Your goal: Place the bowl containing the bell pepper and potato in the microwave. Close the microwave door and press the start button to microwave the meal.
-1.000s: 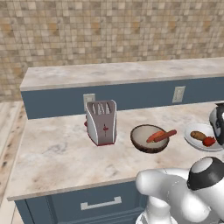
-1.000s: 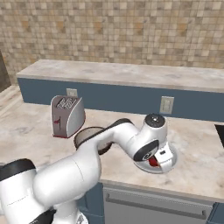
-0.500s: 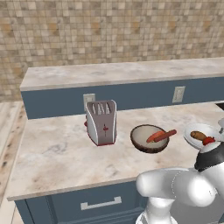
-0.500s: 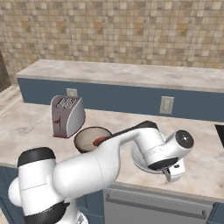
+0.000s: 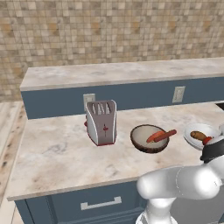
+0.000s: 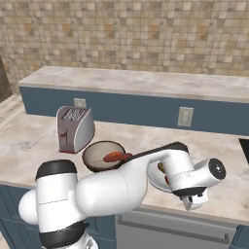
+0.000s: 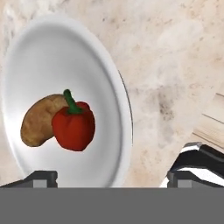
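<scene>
The white bowl (image 7: pixel 57 57) lies on the marble counter with the tan potato (image 7: pixel 37 124) and the red bell pepper (image 7: pixel 74 127) touching each other inside it. My gripper (image 7: pixel 118 179) hangs open just off the bowl's near right side. From the left base view the bowl (image 5: pixel 192 130) sits at the far right, beside my dark wrist. In the right base view my hand (image 6: pixel 193 194) covers most of the bowl (image 6: pixel 154 184). The microwave and its door are out of view.
A brown bowl (image 5: pixel 146 142) with an orange carrot (image 5: pixel 161 135) stands just left of the white bowl. A silver toaster (image 5: pixel 101 121) is further left. A raised ledge (image 5: pixel 118 72) with wall outlets runs behind. A dark object (image 6: pixel 244 148) shows at the right edge.
My arm has swung right and down, bringing the hand in front and to the right of the white bowl. The bowl, wooden bowl and toaster have stayed put. The jaws stay open.
</scene>
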Available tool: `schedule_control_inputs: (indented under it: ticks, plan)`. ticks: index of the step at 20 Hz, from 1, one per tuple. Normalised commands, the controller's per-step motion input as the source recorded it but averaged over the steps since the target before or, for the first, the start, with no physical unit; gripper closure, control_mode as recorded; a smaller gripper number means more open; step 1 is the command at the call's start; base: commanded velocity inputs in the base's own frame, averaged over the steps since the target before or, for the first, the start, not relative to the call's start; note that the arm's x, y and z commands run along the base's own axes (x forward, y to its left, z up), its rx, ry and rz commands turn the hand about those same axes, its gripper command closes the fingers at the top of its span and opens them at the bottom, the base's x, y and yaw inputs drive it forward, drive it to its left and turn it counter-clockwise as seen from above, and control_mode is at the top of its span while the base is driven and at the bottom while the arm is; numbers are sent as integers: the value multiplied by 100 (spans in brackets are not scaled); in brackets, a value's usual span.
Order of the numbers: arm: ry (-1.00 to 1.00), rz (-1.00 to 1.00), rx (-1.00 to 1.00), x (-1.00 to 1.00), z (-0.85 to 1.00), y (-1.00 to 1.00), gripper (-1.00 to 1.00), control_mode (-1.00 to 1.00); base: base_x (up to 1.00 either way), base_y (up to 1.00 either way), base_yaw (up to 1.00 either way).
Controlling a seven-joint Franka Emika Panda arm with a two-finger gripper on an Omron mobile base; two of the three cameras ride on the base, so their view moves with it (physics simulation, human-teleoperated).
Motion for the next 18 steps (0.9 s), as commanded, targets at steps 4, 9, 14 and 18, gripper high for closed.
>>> schedule_control_inputs:
  ticks: [4, 9, 14, 18]
  plan:
    - [0, 0, 7, 9, -37, 0, -100, -100, 0, 0, 0]
    - [0, 0, 7, 13, -26, 0, -100, -100, 0, 0, 0]
    - [0, 0, 6, 17, -16, 0, -100, -100, 0, 0, 0]
    - [0, 0, 6, 20, -14, 0, -100, -100, 0, 0, 0]
